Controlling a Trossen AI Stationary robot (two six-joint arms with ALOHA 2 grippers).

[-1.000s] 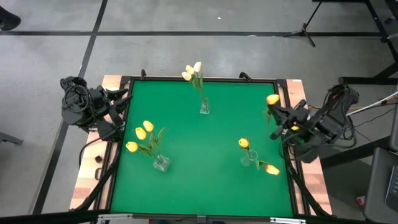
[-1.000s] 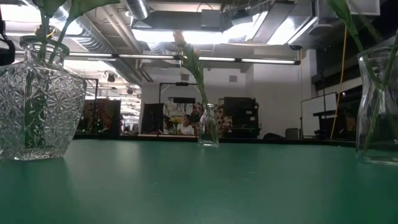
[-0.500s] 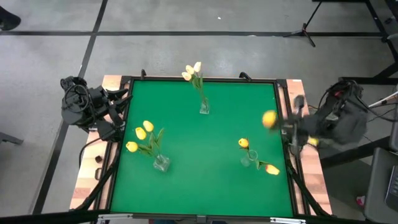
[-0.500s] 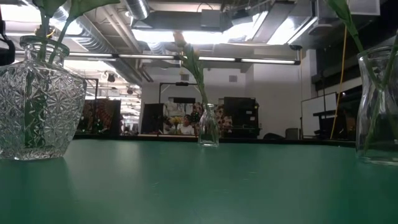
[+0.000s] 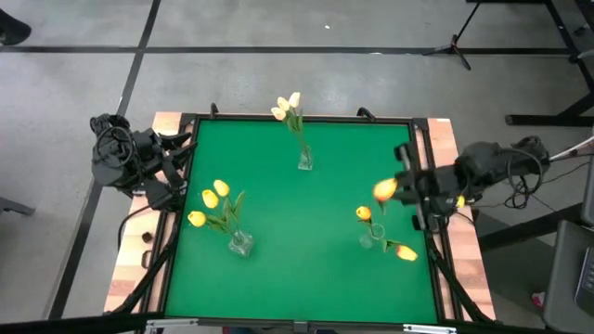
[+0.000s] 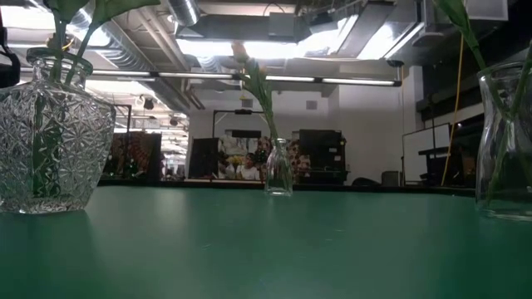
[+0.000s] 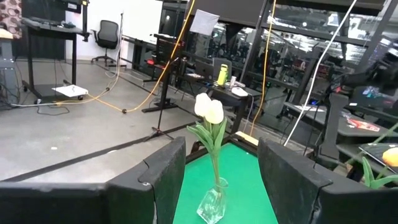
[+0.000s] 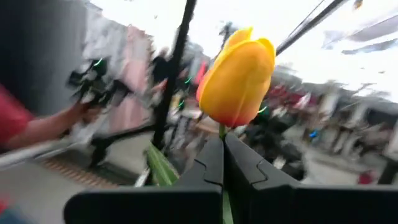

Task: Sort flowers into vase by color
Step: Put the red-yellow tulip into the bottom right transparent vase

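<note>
Three glass vases stand on the green table (image 5: 278, 278). The far one (image 5: 304, 160) holds creamy white tulips (image 5: 286, 107). The near left one (image 5: 240, 243) holds yellow tulips (image 5: 210, 199). The near right one (image 5: 371, 237) holds orange-and-yellow tulips (image 5: 363, 213). My right gripper (image 5: 401, 190) hovers over the table's right side, just far of that vase, shut on an orange-yellow tulip (image 5: 383, 190). My left gripper (image 7: 222, 155) waits open at the left edge, facing the white tulips (image 7: 209, 109). My right gripper pinches the tulip's green stem (image 8: 222, 130) just below the head (image 8: 238, 78) between its two fingers (image 8: 211, 163). The fingers come roughly level from the table's right and lie across the stem. The head sticks up above the fingertips, lifted clear of the table; the lower stem is hidden.
The three vases stand far apart, with bare green surface between them. A wooden border and a black frame (image 5: 425, 139) run round the table. In the low view the vases (image 6: 54, 133) (image 6: 278, 166) (image 6: 504, 141) stand upright. A person's arm shows blurred in the right wrist view.
My right gripper has swung in from the table's right edge toward the left and the near edge, turning as it went. It carried the orange-yellow tulip over the table toward the near right vase. It stayed shut on the stem throughout.
</note>
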